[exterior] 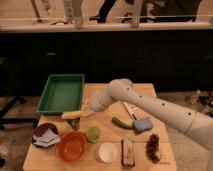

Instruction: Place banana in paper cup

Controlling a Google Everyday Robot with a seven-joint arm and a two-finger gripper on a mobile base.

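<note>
The banana (73, 115) is slim and yellow and lies level a little above the table, left of centre. My gripper (85, 108) is at the banana's right end and is shut on it, with the white arm reaching in from the right. The paper cup (107, 152), white and round, stands near the table's front edge, to the right of and nearer than the banana. An orange bowl (71, 146) sits just left of the cup.
A green tray (61, 92) lies at the back left. A small green cup (93, 133) and a dark metallic cup (75, 124) stand below the banana. A green vegetable (120, 122), blue sponge (142, 124), brown bar (128, 151) and dark bag (45, 135) are also on the table.
</note>
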